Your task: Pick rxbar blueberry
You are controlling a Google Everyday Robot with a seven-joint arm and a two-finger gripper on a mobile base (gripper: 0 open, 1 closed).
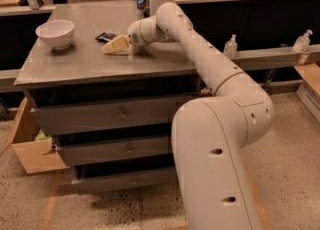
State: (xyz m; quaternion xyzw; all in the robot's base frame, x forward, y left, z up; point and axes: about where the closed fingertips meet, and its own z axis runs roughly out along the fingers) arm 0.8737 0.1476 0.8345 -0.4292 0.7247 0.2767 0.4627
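Gripper (116,45) sits low over the counter (75,66), right of the bowl (55,33), with its tip pointing back toward the bowl. Can't tell how far the jaws are open, but they hold nothing. rxbar blueberry (106,37) lies flat, right of the bowl, just past the gripper tip on the far side; contact can't be judged. There's bare counter between bowl and gripper, and a bare strip along the near edge in front of the bowl. Bowl sits close to the left edge. Drink can (142,1) stands upright well right of the bowl at the back edge, behind the arm.
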